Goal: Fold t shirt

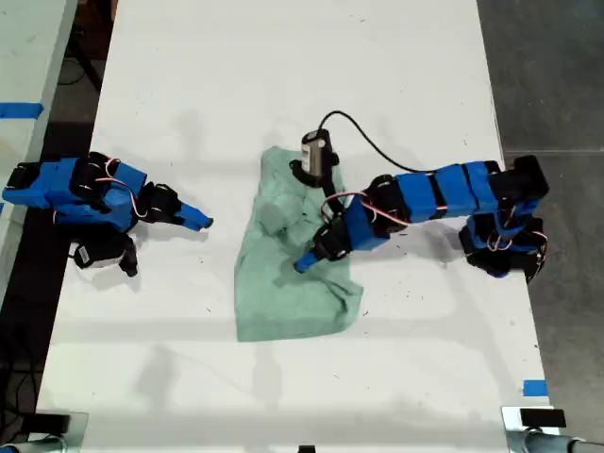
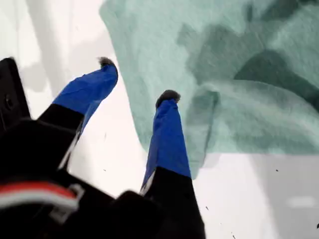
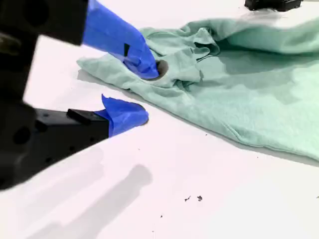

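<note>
While t shirt (image 1: 293,274) lies crumpled at centre of white table (image 1: 396,57), first end effector (image 1: 304,264) hovers over it, jaws apart, one fingertip (image 2: 168,95) above fabric edge. Second end effector (image 1: 203,224) sits low on table toward exterior view's left, jaws parted, holding nothing. Blue tape (image 1: 534,387) marks table; grey floor (image 1: 557,66) at exterior view's right.

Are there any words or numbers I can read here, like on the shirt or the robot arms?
None to read. The t shirt is plain, and no writing shows on my first gripper, my second gripper, the table or the blue tape.
</note>
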